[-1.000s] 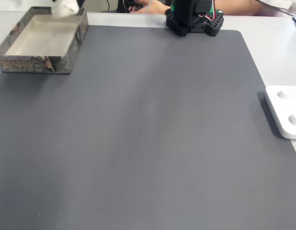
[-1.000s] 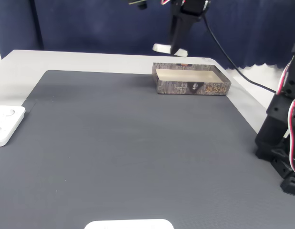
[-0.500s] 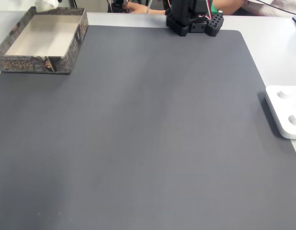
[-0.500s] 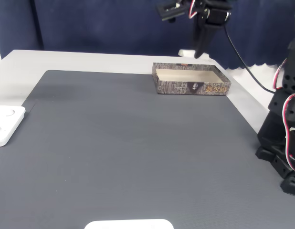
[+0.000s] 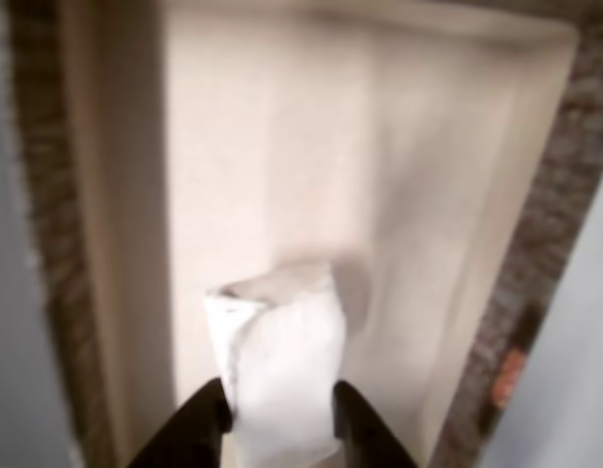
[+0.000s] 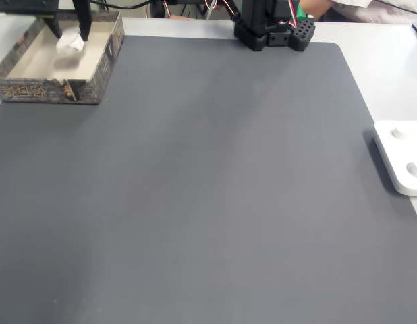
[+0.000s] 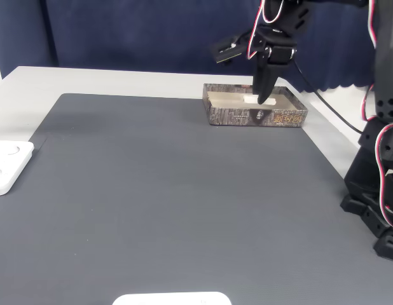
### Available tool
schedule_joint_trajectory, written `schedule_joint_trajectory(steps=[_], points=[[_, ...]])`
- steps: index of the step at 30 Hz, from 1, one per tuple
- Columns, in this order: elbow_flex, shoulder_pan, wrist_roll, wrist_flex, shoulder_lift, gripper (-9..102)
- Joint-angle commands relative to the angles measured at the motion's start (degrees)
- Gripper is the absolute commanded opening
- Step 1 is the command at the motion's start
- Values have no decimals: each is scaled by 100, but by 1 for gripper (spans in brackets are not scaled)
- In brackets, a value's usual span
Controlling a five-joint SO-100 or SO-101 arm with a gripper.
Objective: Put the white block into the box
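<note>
This looks like a robotics lab or hobby workbench. A large dark grey mat (image 7: 171, 190) covers a pale table (image 7: 120, 79), and a dark blue curtain (image 7: 133, 32) hangs behind at 12 o'clock. At 3 o'clock stands a black servo arm with exposed red-white wires (image 7: 381, 184).

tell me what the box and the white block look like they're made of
The box looks like printed cardboard: thin walls, brown speckled pattern outside, matte pale cream inside. The white block is matte, plain white with softly rounded edges and no shine; it could be foam or plastic, the blur leaves that open. The pincer holds it over the box floor.
</note>
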Motion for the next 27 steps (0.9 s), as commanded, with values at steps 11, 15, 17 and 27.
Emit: schedule_joint_trajectory(steps=[11, 15, 17, 27], points=[[-800, -220, -167, -167, -79, -2], [-791, -290, -290, -185, -149, -2], [-738, -334, -334, -220, -149, -1], [-721, -369, -387, -290, -237, 4]])
